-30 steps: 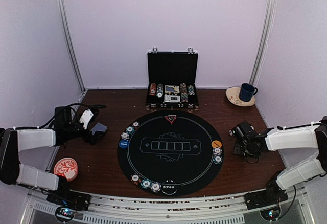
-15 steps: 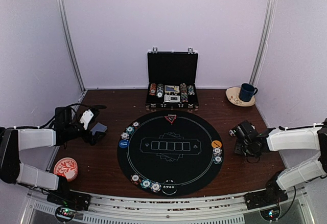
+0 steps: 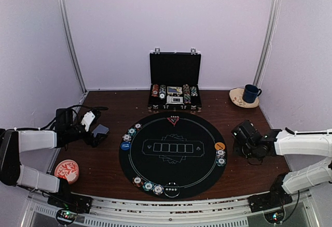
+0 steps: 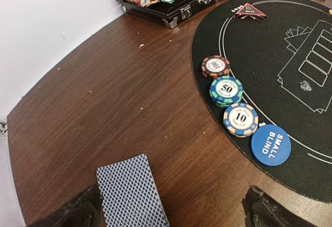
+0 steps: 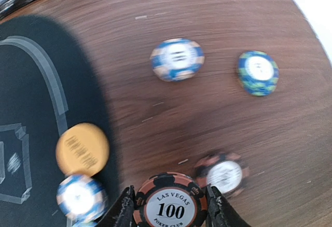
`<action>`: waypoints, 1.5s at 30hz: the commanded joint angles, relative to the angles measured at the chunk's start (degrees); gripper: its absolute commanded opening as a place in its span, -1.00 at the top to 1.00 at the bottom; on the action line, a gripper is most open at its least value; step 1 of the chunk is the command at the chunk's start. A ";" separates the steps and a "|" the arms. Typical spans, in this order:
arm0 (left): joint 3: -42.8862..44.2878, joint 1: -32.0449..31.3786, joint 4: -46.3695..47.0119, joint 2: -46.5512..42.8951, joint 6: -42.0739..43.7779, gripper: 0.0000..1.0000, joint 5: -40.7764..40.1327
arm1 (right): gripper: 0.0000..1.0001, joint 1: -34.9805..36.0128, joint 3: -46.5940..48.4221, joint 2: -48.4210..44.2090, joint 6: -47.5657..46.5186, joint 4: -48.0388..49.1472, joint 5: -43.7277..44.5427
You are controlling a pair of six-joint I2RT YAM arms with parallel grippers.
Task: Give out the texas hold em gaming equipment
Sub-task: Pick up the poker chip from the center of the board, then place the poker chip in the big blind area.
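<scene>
The orange-and-black Las Vegas 100 chip [image 5: 170, 201] is pinched by its edges between the right gripper's [image 5: 169, 214] fingers, over bare wood just right of the round black mat [image 3: 174, 172]. Right beside it lies another orange chip [image 5: 223, 175]. Farther out on the table there's a blue-and-white chip [image 5: 177, 59] and a teal chip [image 5: 258, 72], near each other but apart. On the mat's rim, the orange button disc [image 5: 82, 149] sits just beside a blue chip [image 5: 80, 196]. Over on the other side, the left gripper [image 4: 171, 211] gapes wide and holds nothing. A grey-blue-backed card [image 4: 129, 190] lies on the wood between its fingers, with the Small Blind disc [image 4: 271, 144] nearby.
</scene>
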 commanded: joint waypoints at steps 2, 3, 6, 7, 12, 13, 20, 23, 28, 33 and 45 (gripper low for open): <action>1.53 -0.10 2.19 0.48 0.35 -0.96 0.17 | 0.35 10.46 3.58 -0.35 4.66 -4.09 3.71; 1.52 -0.12 2.19 0.44 0.37 -0.96 0.13 | 0.35 12.83 4.12 0.24 6.13 -4.75 4.23; 1.60 -0.13 2.10 0.38 0.36 -0.96 0.09 | 0.35 18.83 5.52 2.88 10.86 -6.15 5.03; 1.54 -0.07 2.10 0.28 0.34 -0.96 0.11 | 0.35 20.73 5.93 3.87 12.41 -6.38 5.25; 1.50 -0.14 2.02 0.00 0.35 -0.96 0.05 | 0.35 28.22 7.61 9.31 19.48 -6.78 5.67; 1.53 -0.12 2.02 -0.01 0.43 -0.96 0.05 | 0.35 29.34 7.84 10.11 20.81 -6.85 5.56; 1.44 -0.12 2.14 -0.16 0.47 -0.96 0.08 | 0.38 33.10 7.36 10.50 27.64 -7.63 5.94; 1.43 -0.09 2.03 -0.04 0.40 -0.96 0.13 | 0.38 33.90 6.63 9.84 29.09 -7.66 5.89; 1.44 -0.13 2.02 -0.18 0.47 -0.96 0.05 | 0.38 34.32 4.91 10.13 30.86 -7.09 5.46; 1.38 -0.13 2.01 -0.30 0.45 -0.96 -0.04 | 0.38 34.57 4.80 11.44 31.68 -7.51 5.33; 1.33 -0.11 2.02 -0.36 0.42 -0.96 0.00 | 0.36 34.63 5.95 16.84 32.32 -7.55 6.75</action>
